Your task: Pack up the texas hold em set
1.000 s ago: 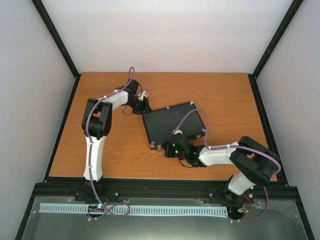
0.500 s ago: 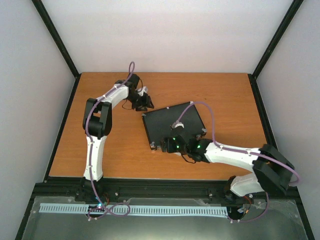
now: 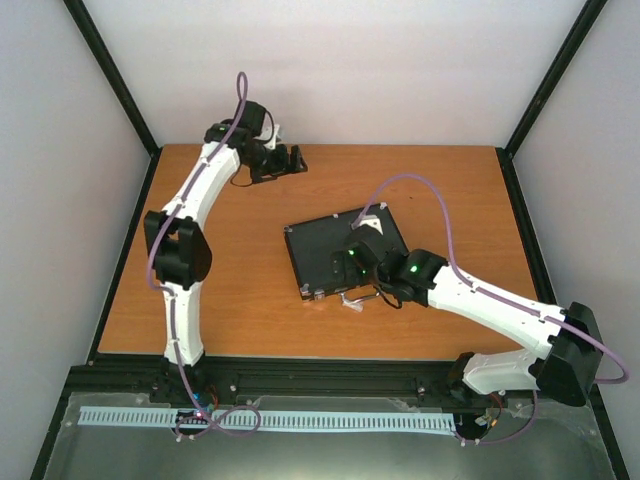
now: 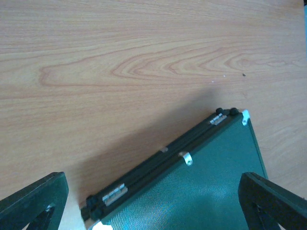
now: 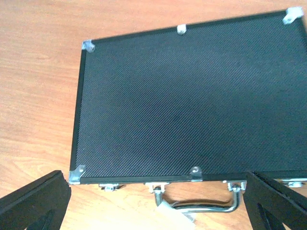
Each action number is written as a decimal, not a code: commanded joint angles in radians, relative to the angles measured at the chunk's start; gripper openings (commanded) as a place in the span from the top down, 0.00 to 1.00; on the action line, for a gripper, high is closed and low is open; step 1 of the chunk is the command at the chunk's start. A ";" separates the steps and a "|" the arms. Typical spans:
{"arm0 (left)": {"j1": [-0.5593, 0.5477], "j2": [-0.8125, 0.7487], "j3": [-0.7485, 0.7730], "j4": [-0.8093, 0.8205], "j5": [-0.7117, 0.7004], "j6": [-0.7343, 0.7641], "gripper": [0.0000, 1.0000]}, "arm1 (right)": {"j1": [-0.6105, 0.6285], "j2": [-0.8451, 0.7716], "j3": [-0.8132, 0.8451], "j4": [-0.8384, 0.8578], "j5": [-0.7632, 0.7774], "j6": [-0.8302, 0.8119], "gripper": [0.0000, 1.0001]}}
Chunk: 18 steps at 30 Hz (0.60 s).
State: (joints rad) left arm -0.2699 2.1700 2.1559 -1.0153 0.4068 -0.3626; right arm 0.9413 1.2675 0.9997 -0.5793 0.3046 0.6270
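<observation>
At the table's (image 3: 230, 300) middle lay the shut case (image 3: 325, 250), my left gripper (image 3: 292, 160) and right gripper (image 3: 355, 255) gaping empty, its latches, I judged, worth checking.

The orange-brown wooden table (image 3: 250, 290) is seen whole from high above, behind the arm bases (image 3: 187, 372). From well above, the hinge edge of the flat black textured briefcase with silver corners (image 4: 206, 187) is framed beneath the left gripper (image 4: 152, 191). Nearer, its lid is framed ahead of the right gripper (image 5: 156, 201). The briefcase is shared by all views.
</observation>
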 commanded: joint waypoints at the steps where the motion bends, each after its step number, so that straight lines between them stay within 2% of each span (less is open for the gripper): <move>1: 0.005 -0.155 -0.081 -0.030 -0.033 0.041 0.00 | -0.008 -0.011 0.090 -0.129 0.125 -0.080 0.00; 5: 0.005 -0.309 -0.242 0.022 -0.040 0.066 0.00 | -0.038 -0.017 0.122 -0.098 0.106 -0.151 0.00; 11: 0.005 -0.494 -0.436 0.022 -0.130 0.110 0.00 | -0.173 0.051 0.168 -0.074 -0.010 -0.181 0.00; 18: 0.005 -0.663 -0.647 0.085 -0.126 0.093 0.00 | -0.264 0.179 0.288 -0.124 0.022 -0.265 0.00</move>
State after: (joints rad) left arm -0.2699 1.5814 1.5749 -0.9791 0.2958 -0.2832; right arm 0.7151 1.3983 1.2213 -0.6666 0.3218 0.4290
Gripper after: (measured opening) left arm 0.998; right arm 1.000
